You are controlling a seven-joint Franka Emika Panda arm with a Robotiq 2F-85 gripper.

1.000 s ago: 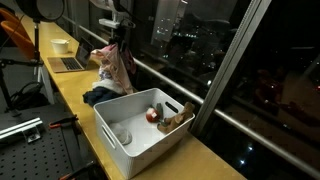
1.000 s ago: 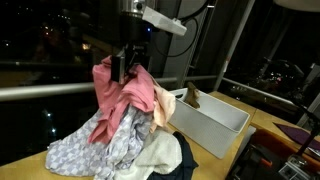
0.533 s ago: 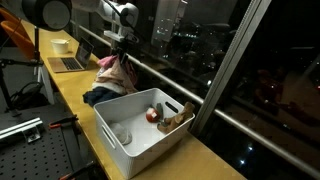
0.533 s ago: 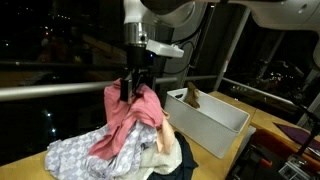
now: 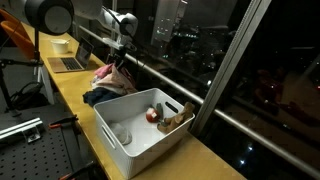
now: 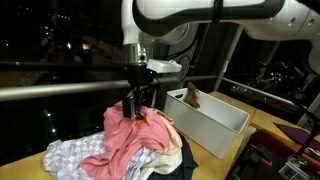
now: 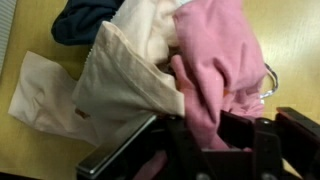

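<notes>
The tool (image 6: 135, 104) stood low over a heap of clothes at the centre of the frame, opening around the pink garment (image 6: 133, 137). In the wrist view, a fold of it sat between the fingers at the lower right. The pink garment lay on top of the heap. At the heap's lower left, a grey patterned cloth (image 6: 72, 157) spread over the wooden surface (image 6: 20, 172). Right of the pink lay a cream garment (image 6: 160, 158), then a dark garment (image 6: 186, 162). Further right, just beside the heap, stood a white bin (image 6: 215, 122).
</notes>
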